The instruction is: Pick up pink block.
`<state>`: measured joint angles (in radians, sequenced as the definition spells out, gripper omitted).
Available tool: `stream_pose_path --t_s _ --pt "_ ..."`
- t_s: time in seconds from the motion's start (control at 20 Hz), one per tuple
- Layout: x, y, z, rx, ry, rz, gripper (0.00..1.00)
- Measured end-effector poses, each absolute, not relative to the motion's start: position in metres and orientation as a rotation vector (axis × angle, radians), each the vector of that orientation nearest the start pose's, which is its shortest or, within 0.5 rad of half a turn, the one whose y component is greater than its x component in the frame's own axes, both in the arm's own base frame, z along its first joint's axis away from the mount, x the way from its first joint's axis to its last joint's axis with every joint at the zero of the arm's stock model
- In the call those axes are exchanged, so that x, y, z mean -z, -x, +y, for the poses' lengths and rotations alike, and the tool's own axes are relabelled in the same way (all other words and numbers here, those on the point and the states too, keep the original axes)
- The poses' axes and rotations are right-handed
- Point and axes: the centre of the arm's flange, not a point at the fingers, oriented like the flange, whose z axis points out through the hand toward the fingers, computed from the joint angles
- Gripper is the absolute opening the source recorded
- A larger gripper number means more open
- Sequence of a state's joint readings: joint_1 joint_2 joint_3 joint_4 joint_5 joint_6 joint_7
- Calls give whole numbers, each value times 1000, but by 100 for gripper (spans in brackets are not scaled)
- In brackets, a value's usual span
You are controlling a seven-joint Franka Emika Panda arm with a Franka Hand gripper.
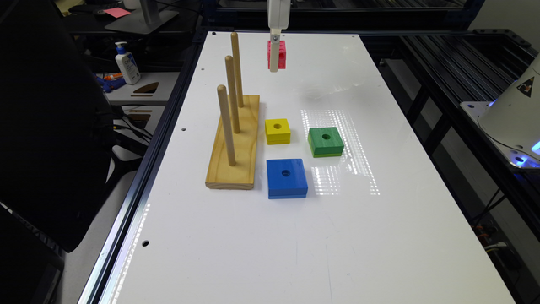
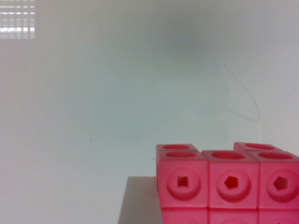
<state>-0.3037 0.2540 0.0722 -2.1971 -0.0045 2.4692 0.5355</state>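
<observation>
The pink block (image 1: 283, 55) is a small bright pink cube of joined mini cubes, and it hangs in the air above the far end of the white table (image 1: 379, 236). My gripper (image 1: 275, 67) comes down from the top of the exterior view and is shut on it, with one white finger crossing the block's front. In the wrist view the pink block (image 2: 229, 184) sits close up, its dimpled faces sharp. A grey finger (image 2: 138, 200) lies against its side. The tabletop beyond is blurred and far off.
A wooden base with three upright pegs (image 1: 236, 147) stands toward the exterior view's left of the gripper. Nearer the camera lie a yellow block (image 1: 277, 131), a green block (image 1: 325, 142) and a blue block (image 1: 287, 178), each with a centre hole. The robot base (image 1: 514, 114) sits at the right.
</observation>
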Motion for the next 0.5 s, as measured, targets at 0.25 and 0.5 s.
stream_pose_path --t_s 0.25,0.5 --pt "-300 -541 -128 48 2899 1167 0" --pt "-329 -536 -126 47 2903 1168 0"
